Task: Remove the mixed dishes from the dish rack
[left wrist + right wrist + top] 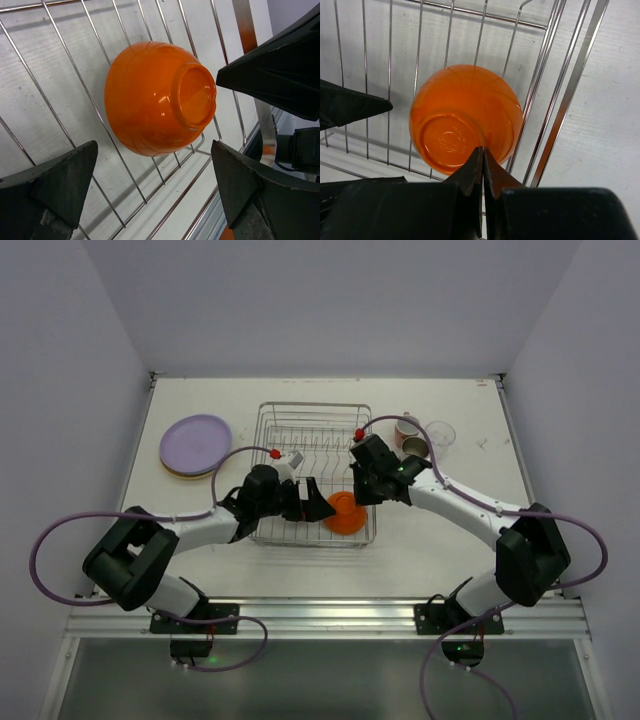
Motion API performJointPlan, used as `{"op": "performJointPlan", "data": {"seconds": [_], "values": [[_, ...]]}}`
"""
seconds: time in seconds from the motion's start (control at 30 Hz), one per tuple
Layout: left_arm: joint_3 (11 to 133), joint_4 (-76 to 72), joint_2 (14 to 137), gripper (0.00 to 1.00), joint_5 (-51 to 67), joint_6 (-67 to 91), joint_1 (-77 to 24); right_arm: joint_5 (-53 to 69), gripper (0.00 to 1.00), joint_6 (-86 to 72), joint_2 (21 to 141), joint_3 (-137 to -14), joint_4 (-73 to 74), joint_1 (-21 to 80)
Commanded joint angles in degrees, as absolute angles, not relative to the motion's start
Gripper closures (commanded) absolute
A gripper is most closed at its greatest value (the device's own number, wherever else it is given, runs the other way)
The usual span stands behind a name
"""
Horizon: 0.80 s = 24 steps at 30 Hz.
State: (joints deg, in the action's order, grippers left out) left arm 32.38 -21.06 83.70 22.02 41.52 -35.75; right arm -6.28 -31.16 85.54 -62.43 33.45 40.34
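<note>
The orange bowl (346,512) lies upside down in the near right corner of the silver wire dish rack (300,425). In the left wrist view the bowl (160,97) sits just ahead of my open left gripper (155,192), which holds nothing. My left gripper (318,498) is just left of the bowl. My right gripper (362,490) is shut and empty, and its closed tips (482,152) are at the far right side of the bowl (460,117). A stack of plates with a lavender one on top (196,444) lies on the table left of the rack.
A pink mug (407,428), a cream cup (414,447) and a clear glass (440,432) stand on the table right of the rack. The rack's upright prongs (318,445) hold no plates. The two grippers are close together over the rack's near right part.
</note>
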Motion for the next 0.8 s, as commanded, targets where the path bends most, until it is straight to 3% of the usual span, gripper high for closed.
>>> {"op": "performJointPlan", "data": {"seconds": [0.0,0.77], "values": [[31.73,-25.83,83.76,0.00,23.73,43.24,-35.59,-9.31,1.00,-32.43,86.39,-64.77,33.92,40.69],[29.18,-33.66,89.47,0.00,24.61,46.85,-35.60,-7.74,1.00,-32.78,89.38,-64.78,32.26,41.22]]}}
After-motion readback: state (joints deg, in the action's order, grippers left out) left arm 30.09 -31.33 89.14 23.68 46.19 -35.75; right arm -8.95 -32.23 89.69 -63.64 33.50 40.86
